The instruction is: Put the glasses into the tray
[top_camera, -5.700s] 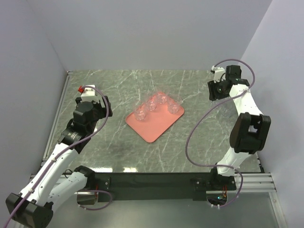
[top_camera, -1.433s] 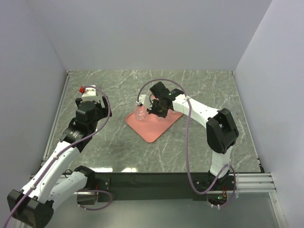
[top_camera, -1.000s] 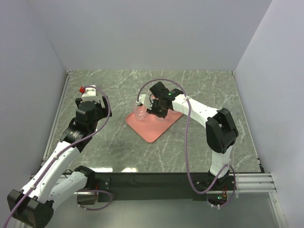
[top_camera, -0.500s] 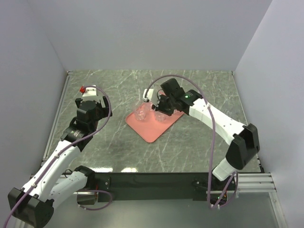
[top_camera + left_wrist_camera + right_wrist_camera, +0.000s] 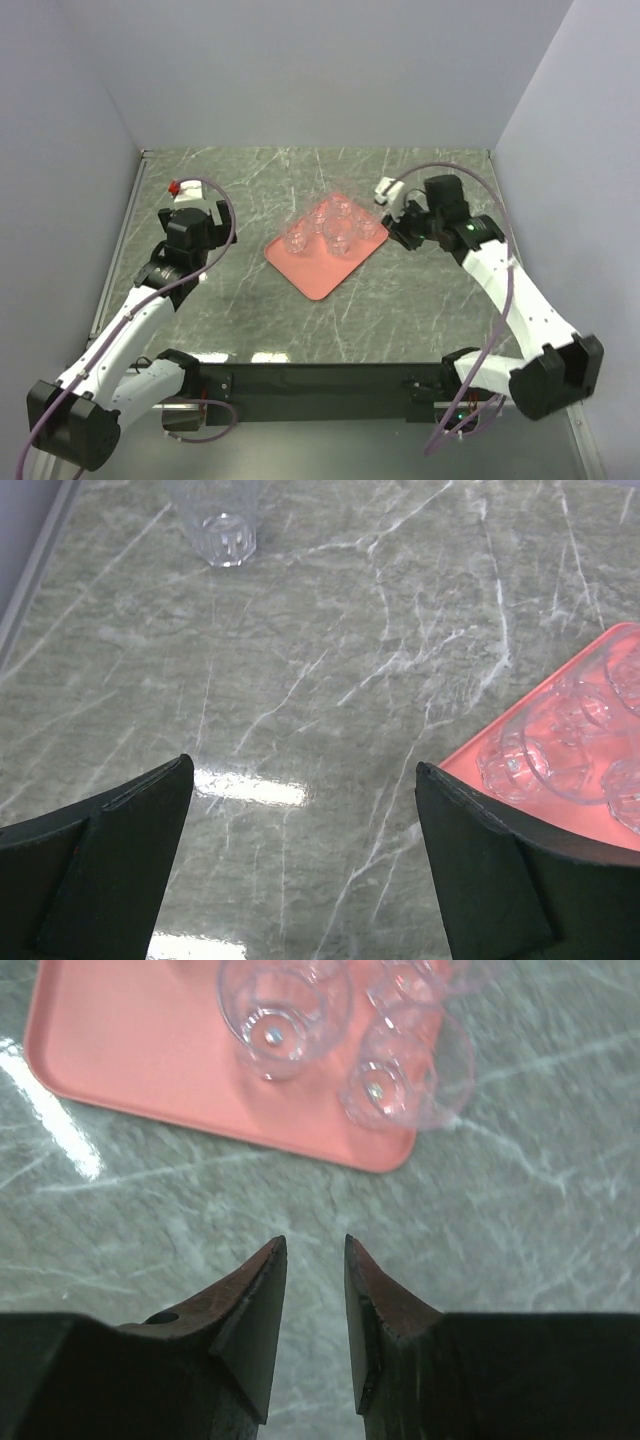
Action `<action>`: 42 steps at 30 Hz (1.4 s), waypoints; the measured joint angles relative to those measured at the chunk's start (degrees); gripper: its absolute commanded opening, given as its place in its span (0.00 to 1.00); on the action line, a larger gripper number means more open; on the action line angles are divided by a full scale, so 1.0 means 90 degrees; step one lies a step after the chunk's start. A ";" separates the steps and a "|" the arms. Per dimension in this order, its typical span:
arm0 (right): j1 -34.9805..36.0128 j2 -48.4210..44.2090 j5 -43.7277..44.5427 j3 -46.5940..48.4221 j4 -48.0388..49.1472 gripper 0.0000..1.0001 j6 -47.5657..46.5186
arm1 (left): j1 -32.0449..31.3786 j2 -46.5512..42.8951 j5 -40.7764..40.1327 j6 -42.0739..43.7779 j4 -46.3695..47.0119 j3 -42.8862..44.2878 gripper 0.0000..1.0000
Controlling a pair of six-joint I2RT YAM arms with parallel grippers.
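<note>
- The right gripper (image 5: pixel 310 1290) hangs over bare marble just off the tray's (image 5: pixel 318 272) corner, its jaws nearly closed on nothing; that suggests a tumbler has been released
- Five clear tumblers (image 5: pixel 338 232) stand on the salmon-pink tray
- The left gripper (image 5: pixel 300 870), spread wide and empty, faces one stray tumbler (image 5: pixel 215 515) on the table; likely next

A grey-green marble-patterned table (image 5: pixel 260 330) lies between plain pale walls (image 5: pixel 310 70), a metal rail (image 5: pixel 122 240) beside it.
</note>
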 measured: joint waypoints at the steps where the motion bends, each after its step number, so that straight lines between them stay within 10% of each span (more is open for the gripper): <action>1: -0.0182 -0.0277 -0.0146 -0.0211 0.0068 0.40 0.0053 | 0.0085 0.0053 0.0058 -0.0046 0.0000 0.0002 1.00; 24: -0.2021 -0.1756 -0.2016 -0.1802 0.0593 0.53 0.0573 | 0.3368 0.2912 0.3043 -0.2696 0.0206 0.1341 0.99; 42: -0.2249 -0.2059 -0.2176 -0.1933 0.0775 0.71 0.0733 | 0.3937 0.5785 0.4233 -0.3135 -0.0019 0.3912 0.93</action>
